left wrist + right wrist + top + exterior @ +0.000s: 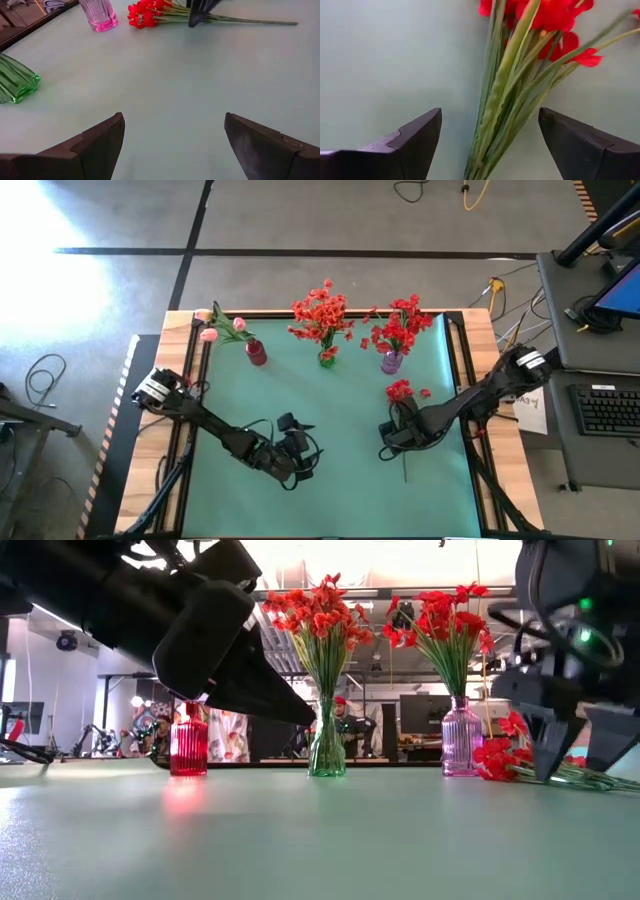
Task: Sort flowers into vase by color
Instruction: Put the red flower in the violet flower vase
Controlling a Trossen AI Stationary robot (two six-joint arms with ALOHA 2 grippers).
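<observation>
A loose bunch of red flowers (400, 391) lies flat on the green mat (330, 500), with its green stems (506, 95) running toward the near edge. My right gripper (490, 130) points down over the stems, open, with one finger on either side and apart from them. My left gripper (172, 135) hovers open over bare mat near the middle (298, 448), with nothing between its fingers. At the far edge stand a red vase (256, 352) with pink buds (212, 330), a green vase (327, 358) with orange-red flowers (320, 313), and a purple vase (391, 362) with red flowers (402, 328).
The three vases stand in a row along the mat's far side. Bare mat lies between the two arms and toward the near edge. A desk with a keyboard (605, 408) stands off the table's right side. People show in the room behind (345, 725).
</observation>
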